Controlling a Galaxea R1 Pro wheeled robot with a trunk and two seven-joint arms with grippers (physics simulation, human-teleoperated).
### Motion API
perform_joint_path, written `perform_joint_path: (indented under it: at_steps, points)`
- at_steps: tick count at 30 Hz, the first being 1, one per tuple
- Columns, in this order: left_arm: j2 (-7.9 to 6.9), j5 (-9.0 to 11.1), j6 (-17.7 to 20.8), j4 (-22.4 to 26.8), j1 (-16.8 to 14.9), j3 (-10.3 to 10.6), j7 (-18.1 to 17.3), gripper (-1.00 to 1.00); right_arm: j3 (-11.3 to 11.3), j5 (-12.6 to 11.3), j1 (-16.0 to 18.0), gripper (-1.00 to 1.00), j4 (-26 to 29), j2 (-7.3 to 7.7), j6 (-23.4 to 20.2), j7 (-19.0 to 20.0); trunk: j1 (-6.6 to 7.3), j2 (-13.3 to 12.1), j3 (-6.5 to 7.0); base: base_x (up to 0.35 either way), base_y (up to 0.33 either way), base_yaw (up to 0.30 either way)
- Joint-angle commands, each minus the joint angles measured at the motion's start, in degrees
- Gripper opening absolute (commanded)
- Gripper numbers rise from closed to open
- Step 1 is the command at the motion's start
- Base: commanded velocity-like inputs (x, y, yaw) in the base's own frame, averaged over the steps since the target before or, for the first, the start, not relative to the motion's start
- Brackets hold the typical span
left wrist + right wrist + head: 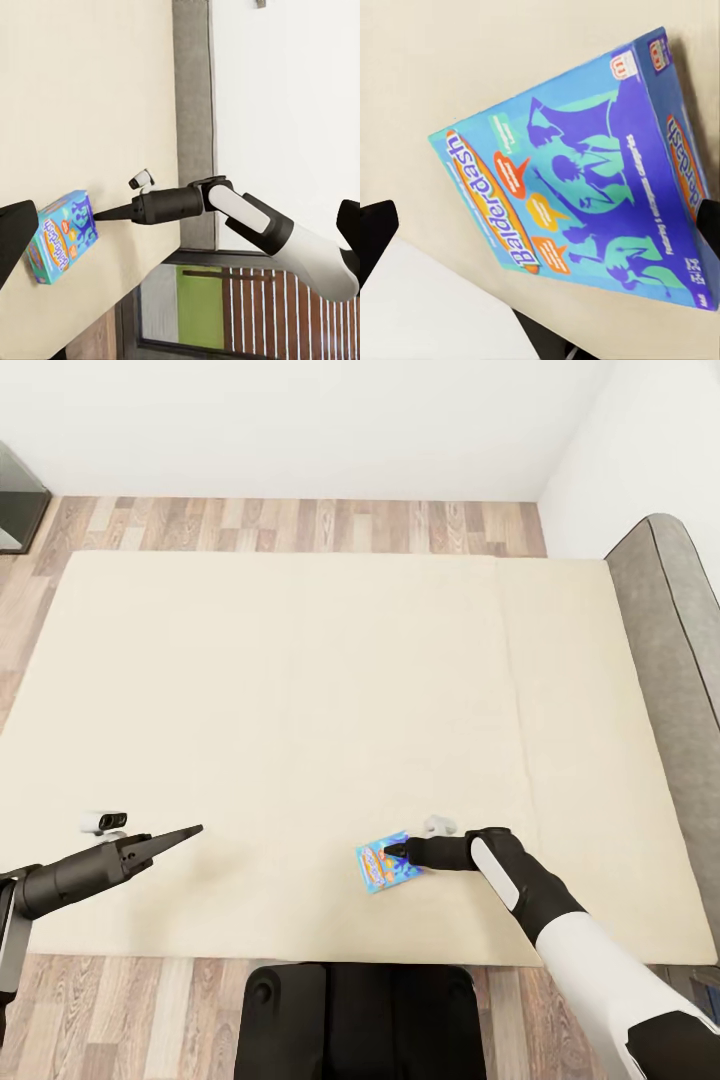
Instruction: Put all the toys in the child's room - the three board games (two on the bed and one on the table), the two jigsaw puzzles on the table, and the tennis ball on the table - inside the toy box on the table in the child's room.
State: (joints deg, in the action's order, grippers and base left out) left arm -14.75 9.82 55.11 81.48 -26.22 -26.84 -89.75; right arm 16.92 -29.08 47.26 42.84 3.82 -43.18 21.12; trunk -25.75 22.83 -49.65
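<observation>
Spread jaws on the right gripper (pixel 397 851) reach over the near edge of the blue board game (pixel 386 866): in the right wrist view a dark fingertip (pixel 376 240) shows at one side of the Balderdash box (pixel 577 187) and another at the far side, with the box lying flat between them and, as far as I can tell, not yet pinched. The left gripper (pixel 190 830) hovers over the bed (pixel 300 690) well apart from the box, its fingers spread wide apart with nothing in them. Nearest the robot, the game lies close to the bed's front edge, just beyond the dark base of the robot (pixel 350 1020). Farther on, the cream bedcover stretches away to the wooden floor (pixel 300 525) and the white wall, with the grey headboard (pixel 670 660) along the robot's right. Only one board game shows on the cover, though the task names two there; I cannot tell where the other is. The table, toy box, puzzles and tennis ball lie outside these views. By my judgement the task is at an early or middle stage: this game must be grasped, lifted and carried to the toy box, and the table's toys remain unaccounted for.
</observation>
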Motion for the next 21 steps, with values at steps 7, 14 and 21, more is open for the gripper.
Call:
perform_joint_path:
  at_steps: [7, 14, 21]
  points:
    - [-0.01, -0.1, 0.6, 0.0, -0.1, 0.0, -0.3, 1.0, 0.1, 0.1, 0.0, 1.0, 0.1, 0.06, -0.2, 0.2, -0.03, 0.1, -0.06, 0.0, 0.137, 0.0]
    - [-0.01, -0.1, 0.6, 0.0, -0.1, 0.0, -0.3, 1.0, 0.2, 0.1, 0.0, 1.0, 0.1, 0.04, -0.2, 0.2, -0.03, 0.1, -0.06, 0.0, 0.083, 0.0]
    - [-0.01, -0.1, 0.6, 0.0, 0.0, 0.0, -0.3, 1.0, 0.2, 0.2, 0.0, 1.0, 0.1, 0.04, -0.2, 0.2, -0.03, 0.1, -0.06, 0.0, 0.006, 0.0]
